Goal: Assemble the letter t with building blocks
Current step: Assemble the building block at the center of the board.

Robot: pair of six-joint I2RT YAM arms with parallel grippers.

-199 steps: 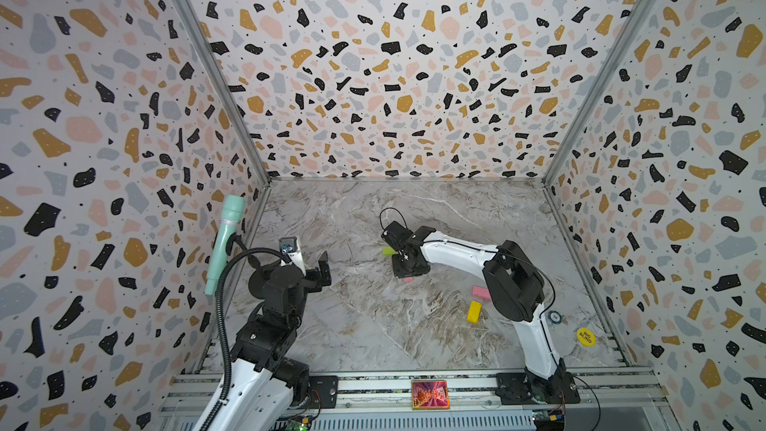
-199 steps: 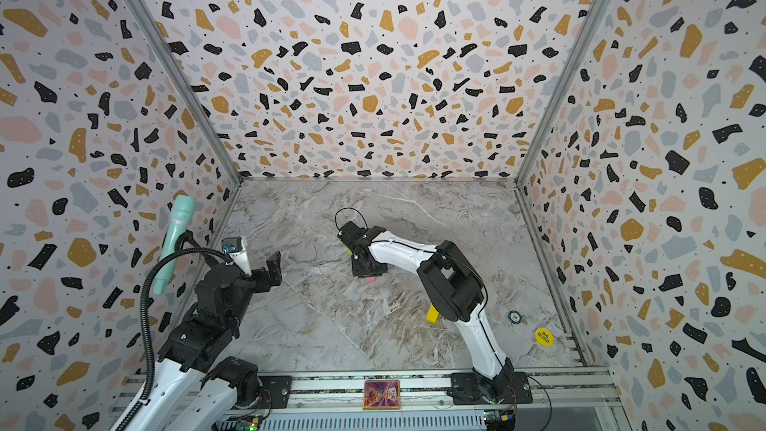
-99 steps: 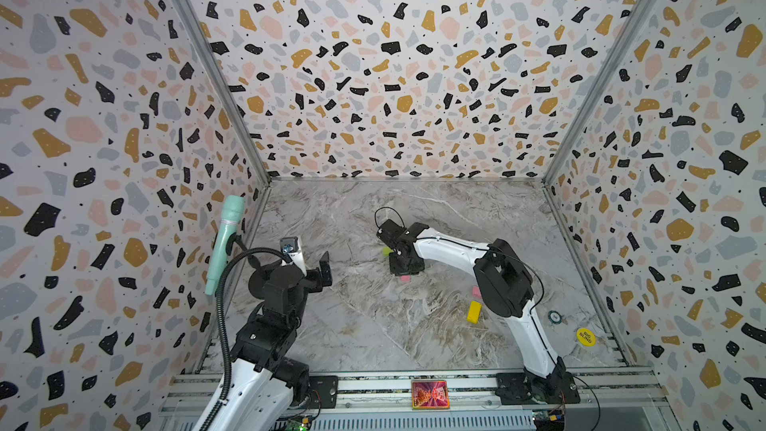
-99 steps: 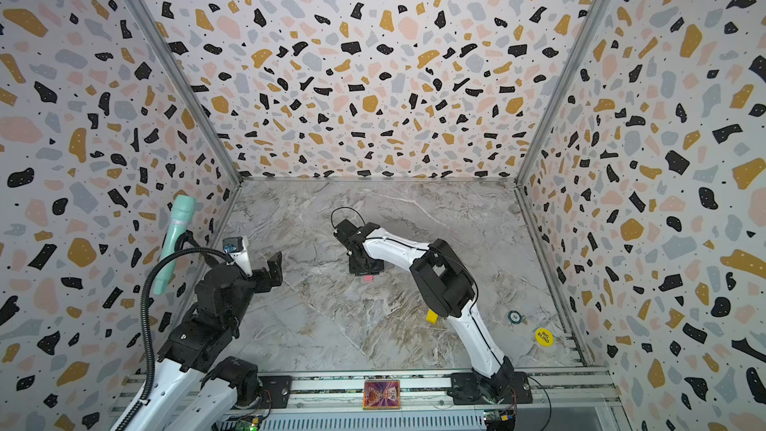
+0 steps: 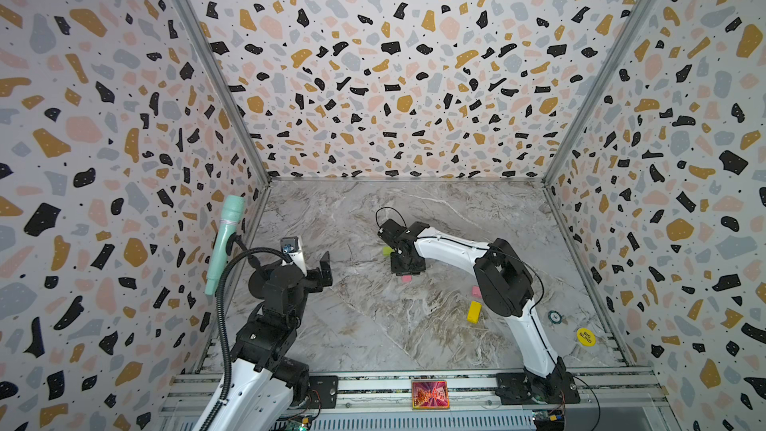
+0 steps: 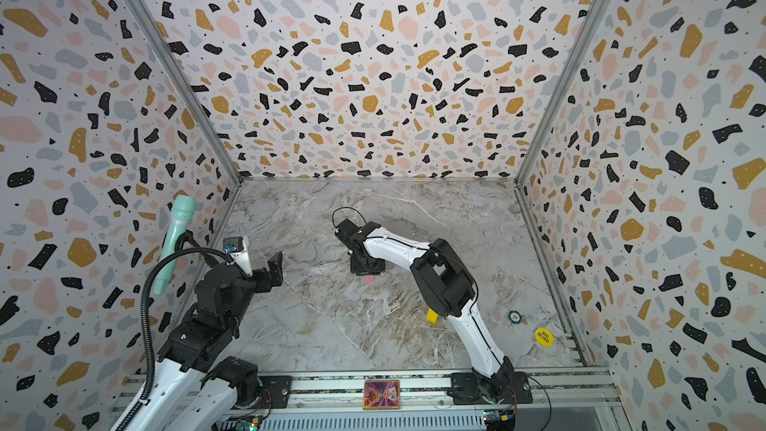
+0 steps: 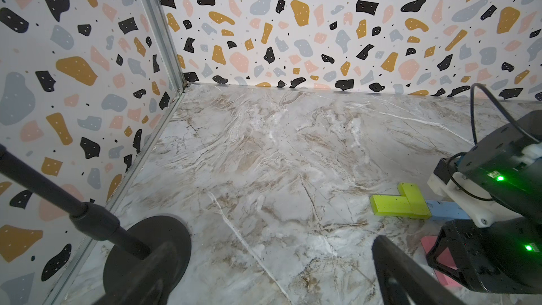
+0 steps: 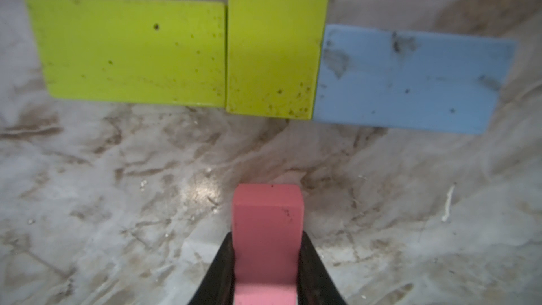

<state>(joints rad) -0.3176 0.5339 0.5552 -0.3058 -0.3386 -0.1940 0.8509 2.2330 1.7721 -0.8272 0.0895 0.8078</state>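
In the right wrist view my right gripper (image 8: 267,259) is shut on a pink brick (image 8: 267,224), held just over the marble floor. Ahead of it, with a gap between, lie two lime green bricks (image 8: 132,51) (image 8: 275,45) and a light blue brick (image 8: 410,80), side by side in a row. In both top views this gripper (image 5: 408,269) (image 6: 368,269) points down at mid-floor, with a green brick (image 5: 387,250) beside it. A second pink brick (image 5: 476,291) and a yellow brick (image 5: 473,311) lie loose by the right arm. My left gripper (image 5: 325,271) hangs open and empty at the left.
A mint microphone (image 5: 226,238) on a black stand is by the left wall. A yellow round token (image 5: 585,337) and a small round chip (image 5: 554,317) lie at the front right. A red card (image 5: 430,394) sits on the front rail. Patterned walls close three sides.
The right arm's elbow has swung a little to the left, while its gripper stays near the same spot with the pink brick. The left arm has not moved.
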